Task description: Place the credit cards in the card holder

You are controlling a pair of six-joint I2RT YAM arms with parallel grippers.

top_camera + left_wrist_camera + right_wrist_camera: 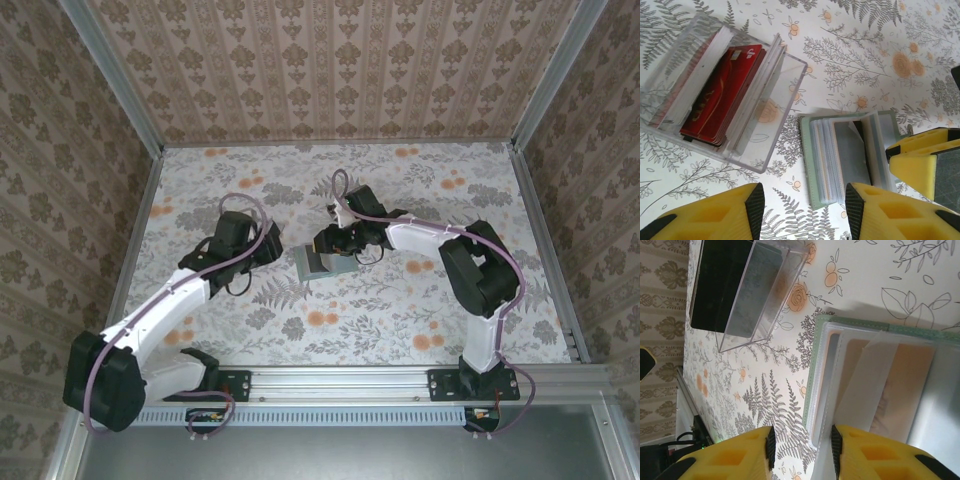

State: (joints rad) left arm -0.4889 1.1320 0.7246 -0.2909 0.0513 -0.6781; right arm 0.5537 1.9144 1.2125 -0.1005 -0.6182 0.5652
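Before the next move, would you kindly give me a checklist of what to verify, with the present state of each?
1. Card holder lies open on the table, sleeves showing: ok.
2. Credit cards stand in the clear box, within sight of the left wrist camera: ok.
3. Left claw open with nothing between its jaws: ok.
4. Right claw at the sleeves' edge with jaws apart; whether it pins a sleeve: cannot tell.
5. One sleeve spread wide enough for a card: cannot tell.
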